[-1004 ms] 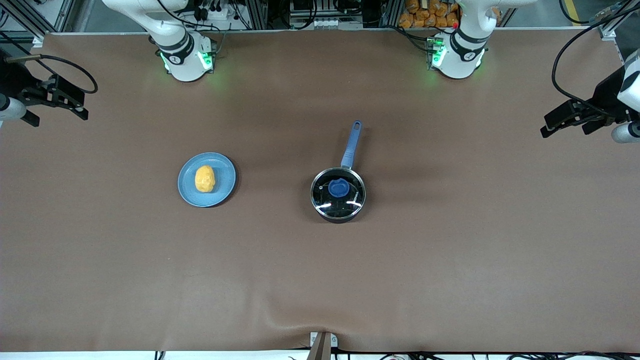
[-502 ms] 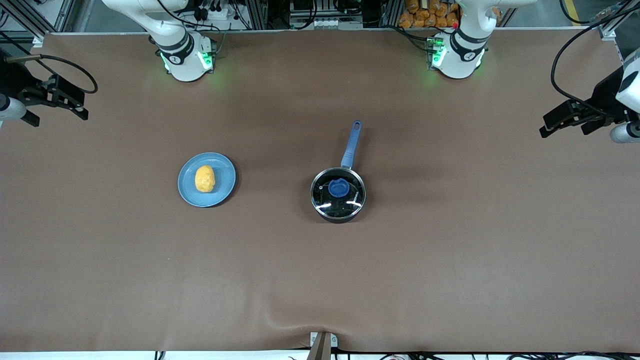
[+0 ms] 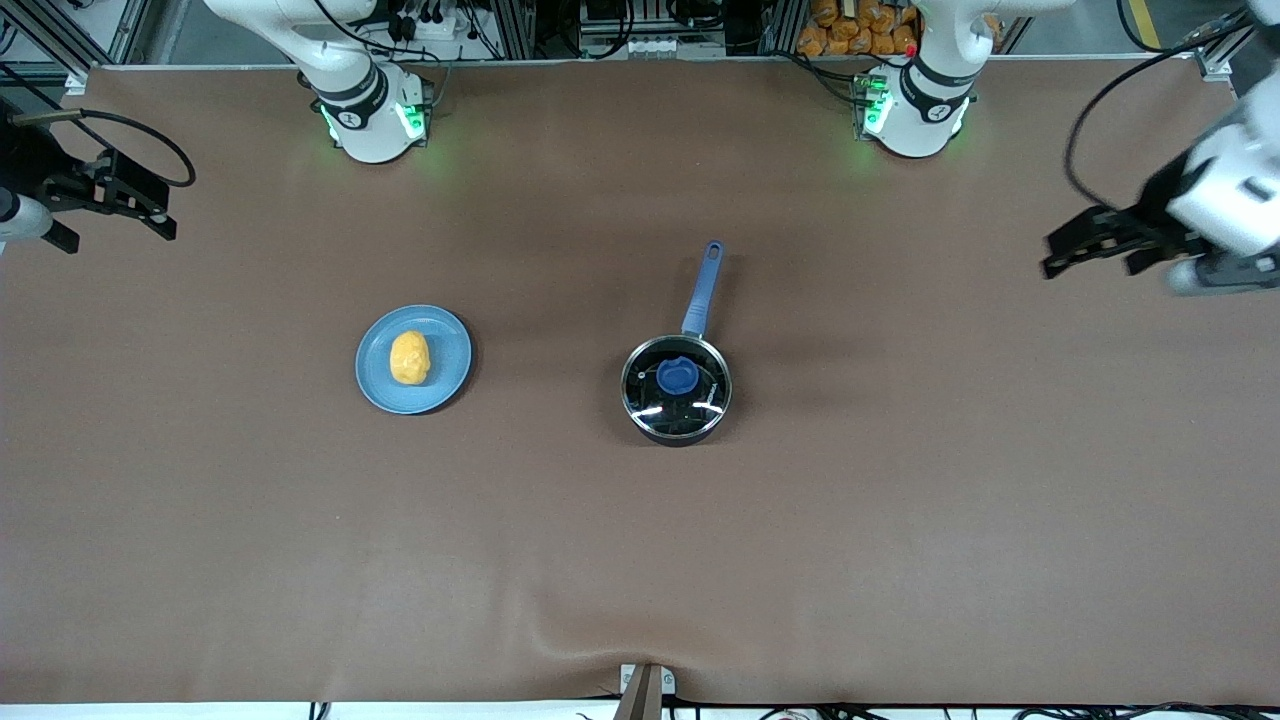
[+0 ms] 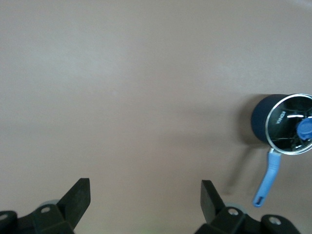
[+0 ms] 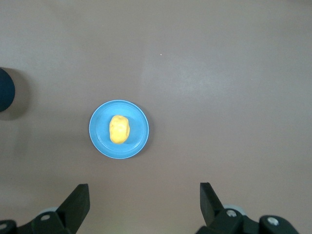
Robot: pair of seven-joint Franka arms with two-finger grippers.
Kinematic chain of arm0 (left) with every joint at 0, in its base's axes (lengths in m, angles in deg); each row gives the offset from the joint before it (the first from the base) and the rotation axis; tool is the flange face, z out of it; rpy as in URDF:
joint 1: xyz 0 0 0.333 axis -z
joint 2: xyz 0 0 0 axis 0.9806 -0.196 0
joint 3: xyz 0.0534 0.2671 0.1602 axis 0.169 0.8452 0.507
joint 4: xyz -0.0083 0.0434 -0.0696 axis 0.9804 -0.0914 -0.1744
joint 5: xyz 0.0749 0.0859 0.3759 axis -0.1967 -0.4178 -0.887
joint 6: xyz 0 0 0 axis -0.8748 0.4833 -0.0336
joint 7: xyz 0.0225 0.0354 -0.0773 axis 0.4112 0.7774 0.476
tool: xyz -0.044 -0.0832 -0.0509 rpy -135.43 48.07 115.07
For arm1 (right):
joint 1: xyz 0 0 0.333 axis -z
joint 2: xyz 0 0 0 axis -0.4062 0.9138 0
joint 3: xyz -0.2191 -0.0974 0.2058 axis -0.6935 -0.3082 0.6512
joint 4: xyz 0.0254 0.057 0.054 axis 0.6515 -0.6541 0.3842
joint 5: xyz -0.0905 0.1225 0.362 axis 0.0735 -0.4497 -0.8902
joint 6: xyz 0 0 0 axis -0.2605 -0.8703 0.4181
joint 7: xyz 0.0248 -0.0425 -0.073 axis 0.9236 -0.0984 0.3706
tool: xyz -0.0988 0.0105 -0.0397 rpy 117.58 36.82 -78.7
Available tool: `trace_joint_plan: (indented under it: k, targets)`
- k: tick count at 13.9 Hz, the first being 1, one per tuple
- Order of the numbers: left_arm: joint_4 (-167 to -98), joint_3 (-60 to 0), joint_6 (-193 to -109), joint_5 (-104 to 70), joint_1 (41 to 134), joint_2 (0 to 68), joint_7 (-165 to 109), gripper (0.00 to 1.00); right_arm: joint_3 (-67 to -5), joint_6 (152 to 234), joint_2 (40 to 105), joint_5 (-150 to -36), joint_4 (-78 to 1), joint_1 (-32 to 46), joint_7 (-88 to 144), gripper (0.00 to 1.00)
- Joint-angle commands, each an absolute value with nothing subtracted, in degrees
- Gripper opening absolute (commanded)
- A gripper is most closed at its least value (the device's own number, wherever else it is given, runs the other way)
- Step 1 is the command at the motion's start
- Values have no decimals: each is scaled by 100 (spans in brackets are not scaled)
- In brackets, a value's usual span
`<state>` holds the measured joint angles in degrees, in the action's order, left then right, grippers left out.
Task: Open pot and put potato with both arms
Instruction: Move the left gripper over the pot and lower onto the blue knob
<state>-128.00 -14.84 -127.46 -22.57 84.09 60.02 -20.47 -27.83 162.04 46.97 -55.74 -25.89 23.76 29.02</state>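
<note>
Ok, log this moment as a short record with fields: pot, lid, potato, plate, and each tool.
pot: black, blue handle, on the table toward the left arm's end
lid: glass, blue knob, on the pot, not yet lifted
potato: on the plate, untouched
plate: blue, flat, toward the right arm's end of the table
left tool: open, empty, up over bare table at the left arm's end
right tool: open, empty, up over bare table at the right arm's end
</note>
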Motion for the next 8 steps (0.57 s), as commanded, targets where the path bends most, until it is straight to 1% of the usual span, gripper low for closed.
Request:
trace_joint_plan:
  k: [1,4,6,8]
  targets:
    - [-12688,-2149,-13008,-2294,8520,5621,-1063,100,-2804,16109,4770,-5672,-2447,2370,2878,100]
    - [-12469,-2783,-13299,-2337,8651,5068,-61,100,-2804,16118,4770,-5672,-2447,2370,2878,100]
    - [-12214,-2899,-13404,-2364,9045,4532,493,100,-2804,16118,4770,-5672,-2447,2370,2878,100]
    - [-12064,-2908,-13737,-2364,9415,4083,925,100,-2804,16118,4770,-5672,-2447,2379,2878,100]
